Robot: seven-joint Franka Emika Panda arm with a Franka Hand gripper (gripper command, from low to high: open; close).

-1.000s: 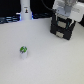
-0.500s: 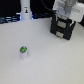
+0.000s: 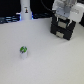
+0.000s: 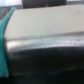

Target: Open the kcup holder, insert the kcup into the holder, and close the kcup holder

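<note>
Since the earlier frames almost nothing has shifted: the arm stays low over the kcup holder, and the kcup sits in the same spot on the table.

In the exterior view, the kcup holder (image 3: 63,30) stands at the far side of the white table (image 3: 45,60), toward the exterior view's right. It is a black boxy unit with drawer fronts facing the camera. The white gripper (image 3: 64,15) hangs right over its top, touching or very nearly so; whether its fingers are spread or pressed together cannot be told at this blur. The kcup (image 3: 23,51) stands upright on the open table, well apart from the holder, toward the exterior view's left, green top up and pale sides showing. A white bottle-like object (image 3: 25,11) stands at the far edge.

In the wrist view, a broad grey blurred surface (image 4: 42,30) fills the picture, with a rounded shiny edge and a teal strip (image 4: 4,45) along one side. No fingers can be made out here.
</note>
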